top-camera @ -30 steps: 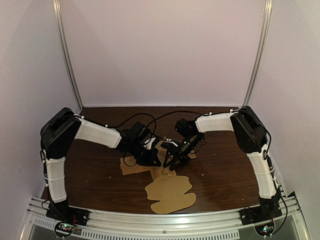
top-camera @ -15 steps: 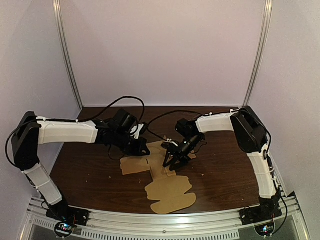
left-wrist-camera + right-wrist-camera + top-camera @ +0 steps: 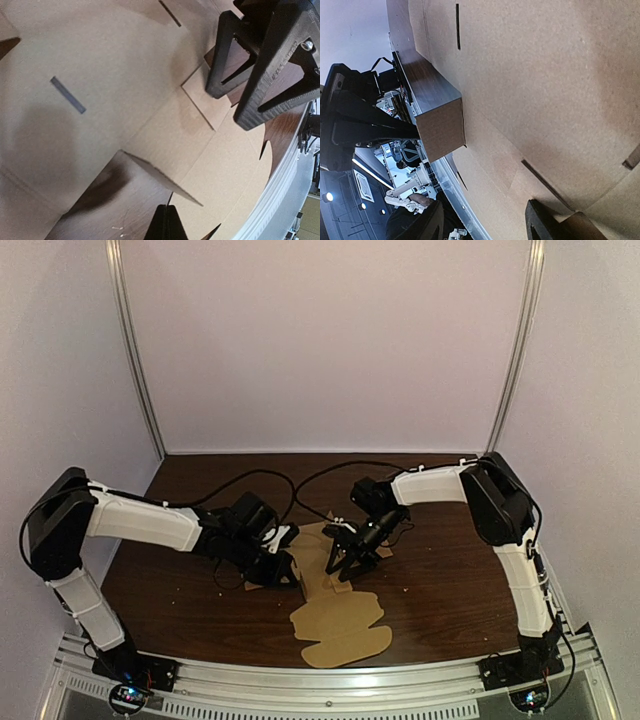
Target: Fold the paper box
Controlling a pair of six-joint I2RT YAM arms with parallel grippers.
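the paper box (image 3: 340, 625) lay flat and unfolded on the table (image 3: 450, 580), its rounded flaps nearest you. just past those flaps the right gripper (image 3: 343, 567) stood on the box's middle panel, spread wide and holding nothing, which made a good anchor if you pressed down beside the crease. at the box's left edge a side flap (image 3: 150, 172) stood tipped up beside the left gripper (image 3: 284, 568), whose opening i could not tell, and you did best to push that flap upright slowly.

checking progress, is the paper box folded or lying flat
Mostly flat: the paper box lies spread on the table, one flap raised.
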